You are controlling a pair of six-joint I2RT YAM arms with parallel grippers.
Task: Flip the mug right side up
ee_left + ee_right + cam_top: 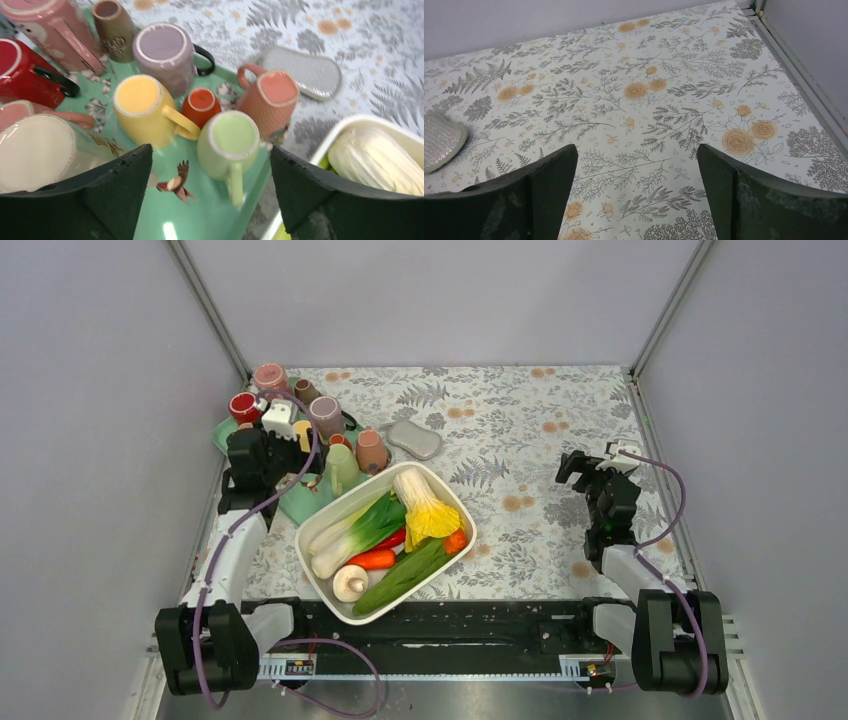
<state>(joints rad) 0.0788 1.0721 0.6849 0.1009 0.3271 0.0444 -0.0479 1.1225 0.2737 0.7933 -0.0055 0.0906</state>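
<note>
Several mugs stand base-up on a green tray (200,210) at the table's back left. A light green mug (232,142) is nearest, upside down, its handle pointing toward the camera. My left gripper (211,150) hovers over the tray, open, with this mug showing between the fingers and nothing gripped. Behind it stand a yellow mug (140,107), a lilac mug (165,50), a salmon mug (272,100) and a small orange cup (201,104). My right gripper (636,150) hangs open over bare tablecloth at the right, far from the mugs (340,468).
A white tub (385,540) of toy vegetables sits just right of the tray, its rim close to the green mug. A grey sponge (415,440) lies behind it. A red mug (25,75), a pink mug (50,25) and a brown cup (112,25) crowd the tray's far side.
</note>
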